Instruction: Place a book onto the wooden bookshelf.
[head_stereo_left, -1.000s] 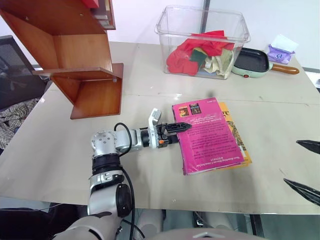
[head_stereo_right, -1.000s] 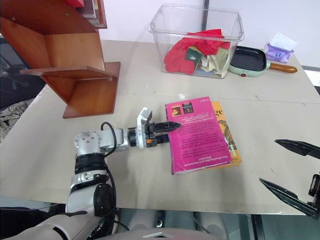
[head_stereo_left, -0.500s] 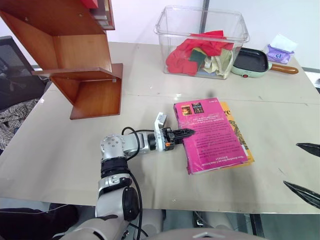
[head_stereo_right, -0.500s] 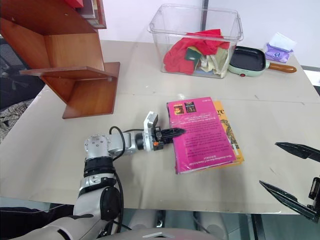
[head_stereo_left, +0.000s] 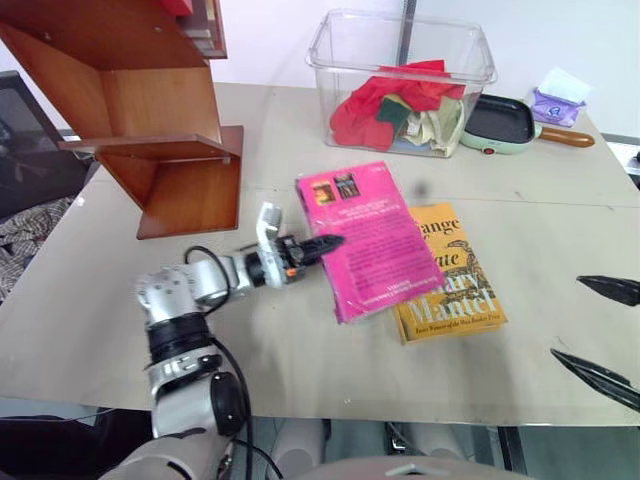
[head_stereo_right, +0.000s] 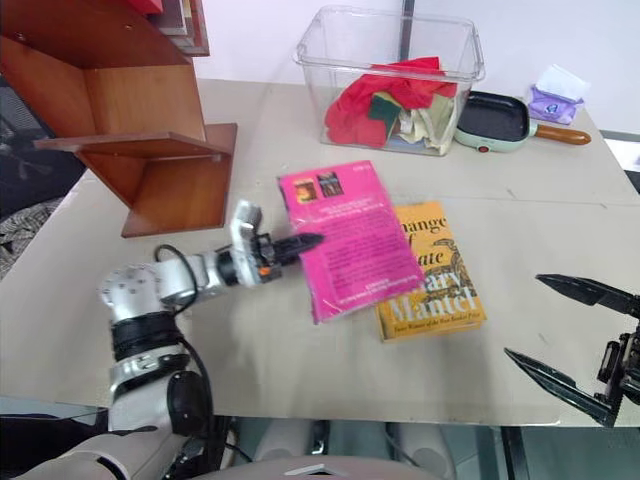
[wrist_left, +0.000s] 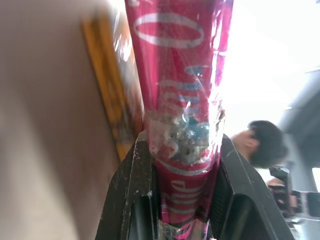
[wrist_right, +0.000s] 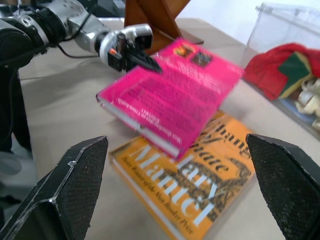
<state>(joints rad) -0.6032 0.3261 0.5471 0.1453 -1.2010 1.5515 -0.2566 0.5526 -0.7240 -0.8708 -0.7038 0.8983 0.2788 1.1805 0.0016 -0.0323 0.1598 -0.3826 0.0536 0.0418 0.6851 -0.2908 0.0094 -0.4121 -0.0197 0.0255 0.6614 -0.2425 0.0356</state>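
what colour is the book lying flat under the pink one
Yellow-orange, with pale title lettering; it shows best in the right wrist view.

even, bright indoor light on the counter (head_stereo_left: 120, 300), shadows soft. the left wrist view is blown out white toward 2 o'clock, with glare on the book (wrist_left: 180, 100)'s glossy cover. the left pincer (head_stereo_left: 318, 245) looks motion-blurred.

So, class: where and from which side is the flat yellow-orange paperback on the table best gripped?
Take the yellow-orange paperback at its bare right long edge, coming from the robot's right. It lies flat; the lifted pink paperback in the left gripper overhangs its left edge, so that side is probably blocked.
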